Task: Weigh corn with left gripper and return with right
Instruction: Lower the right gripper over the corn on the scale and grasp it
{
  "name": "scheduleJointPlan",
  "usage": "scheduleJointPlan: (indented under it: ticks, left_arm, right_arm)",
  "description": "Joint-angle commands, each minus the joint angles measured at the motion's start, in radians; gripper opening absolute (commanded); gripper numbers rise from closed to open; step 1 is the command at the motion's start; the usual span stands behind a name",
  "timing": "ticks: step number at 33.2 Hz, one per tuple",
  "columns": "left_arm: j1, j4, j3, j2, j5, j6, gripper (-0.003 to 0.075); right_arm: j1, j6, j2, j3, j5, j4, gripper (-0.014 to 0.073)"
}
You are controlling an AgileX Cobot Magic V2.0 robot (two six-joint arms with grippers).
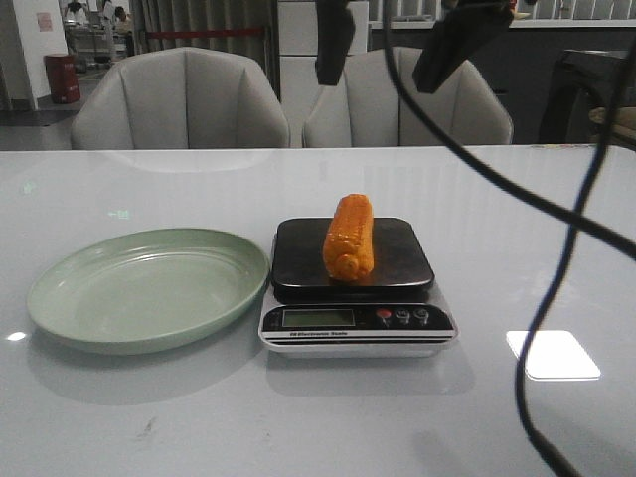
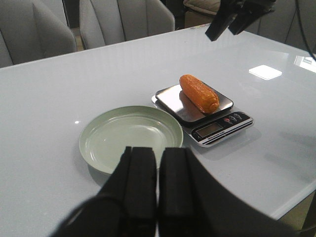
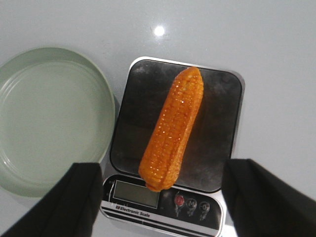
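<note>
The orange-yellow corn (image 1: 350, 237) lies lengthwise on the black platform of a small digital scale (image 1: 298, 253) at the table's middle. It also shows in the left wrist view (image 2: 198, 93) and the right wrist view (image 3: 173, 129). My right gripper (image 1: 393, 48) hangs high above the scale, wide open and empty; its fingers (image 3: 74, 202) frame the scale's display end. My left gripper (image 2: 158, 182) is shut on nothing, held well back from the table's things and above the near-left side; it is out of the front view. The green plate (image 1: 60, 298) is empty.
The plate (image 2: 98, 153) sits just left of the scale (image 2: 170, 101), almost touching it. A black cable (image 1: 556, 298) loops down at the right of the front view. Two grey chairs (image 1: 179, 99) stand behind the table's far edge.
</note>
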Motion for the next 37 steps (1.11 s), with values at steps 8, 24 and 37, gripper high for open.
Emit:
scheduleJointPlan:
  ticks: [8,24,37]
  left_arm:
    - [0.001,0.001,-0.022,-0.022,-0.079,-0.001,0.0122]
    - [0.001,0.001,-0.022,-0.022,-0.079,-0.001,0.0122]
    - [0.001,0.001,-0.022,-0.022,-0.079,-0.001,0.0122]
  right_arm:
    - [0.014,0.115,0.125,-0.117,0.073,-0.007,0.0594]
    - [0.014,0.122,0.274,-0.141,0.09,0.061,0.0512]
    - [0.028,0.122,0.297,-0.213,0.089,0.118,0.0242]
